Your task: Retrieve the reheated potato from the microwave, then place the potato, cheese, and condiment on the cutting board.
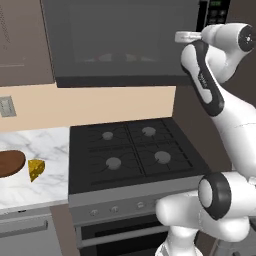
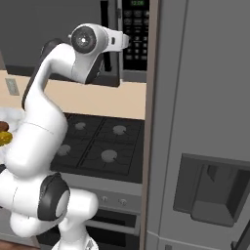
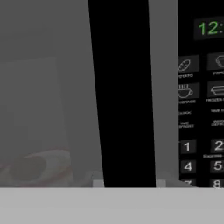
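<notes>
- The white arm's two-finger gripper [image 3: 129, 183] is clenching on the tall black vertical door handle [image 3: 124, 87] of the large dark grey glass-fronted microwave [image 1: 125, 45]. In the hand view the tips are sitting on either side of the bar at bottom centre, with the bar filling the gap.
- The grip is sitting on the handle because the door is looking only slightly open, so it is probably needing a pull further open before anything inside can be reached.
- The small rounded tan-brown potato [image 3: 27, 168] is showing dimly behind the glass at lower left of the hand view, on a pale plate [image 3: 52, 159]. It is lying beyond the door, left of and apart from the gripper.
- The black keypad strip [image 3: 201, 122] is sitting right of the handle.
- The small yellow-orange cheese wedge [image 1: 36, 169] is resting on the white marble counter [image 1: 35, 145] at mid left of the left base view, just beside the flat oval reddish-brown wooden cutting board [image 1: 10, 163], not on it.
- Both are waiting far below and left of the gripper, past the black gas stove [image 1: 130, 150].
</notes>
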{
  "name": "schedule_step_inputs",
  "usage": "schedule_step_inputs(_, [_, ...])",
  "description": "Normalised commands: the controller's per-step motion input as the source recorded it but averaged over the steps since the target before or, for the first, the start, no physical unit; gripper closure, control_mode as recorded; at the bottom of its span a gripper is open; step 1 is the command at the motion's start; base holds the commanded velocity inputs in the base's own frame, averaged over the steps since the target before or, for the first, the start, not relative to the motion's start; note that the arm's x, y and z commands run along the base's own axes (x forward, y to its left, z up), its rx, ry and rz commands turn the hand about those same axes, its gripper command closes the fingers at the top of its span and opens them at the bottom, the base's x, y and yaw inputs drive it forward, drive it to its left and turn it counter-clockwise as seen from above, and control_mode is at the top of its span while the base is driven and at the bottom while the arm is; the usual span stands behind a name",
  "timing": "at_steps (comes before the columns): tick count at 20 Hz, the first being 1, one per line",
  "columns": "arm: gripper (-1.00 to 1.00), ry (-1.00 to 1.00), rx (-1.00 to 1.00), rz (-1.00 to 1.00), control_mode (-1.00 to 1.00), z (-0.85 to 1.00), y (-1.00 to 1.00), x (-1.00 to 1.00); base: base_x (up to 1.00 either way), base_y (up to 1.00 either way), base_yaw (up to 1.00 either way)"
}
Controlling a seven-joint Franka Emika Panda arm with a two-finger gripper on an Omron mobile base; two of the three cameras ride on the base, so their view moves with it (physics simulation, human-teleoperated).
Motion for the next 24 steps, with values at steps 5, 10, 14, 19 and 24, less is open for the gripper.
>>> schedule_step_inputs(5, [1.0, 0.0, 0.0, -0.02, -1.0, 0.36, 0.34, -0.84, 0.0, 0.0, 0.0])
schedule_step_inputs(10, [1.0, 0.0, 0.0, -0.08, -1.0, 0.35, 0.35, -0.99, 0.0, 0.0, 0.0])
schedule_step_inputs(14, [1.0, 0.0, 0.0, -0.12, -1.0, 0.29, 0.46, -0.96, 0.0, 0.0, 0.0])
schedule_step_inputs(19, [1.0, 0.0, 0.0, -0.15, -1.0, 0.24, 0.53, -0.89, 0.0, 0.0, 0.0])
schedule_step_inputs(24, [1.0, 0.0, 0.0, -0.14, -1.0, 0.17, 0.54, -0.67, 0.0, 0.0, 0.0])
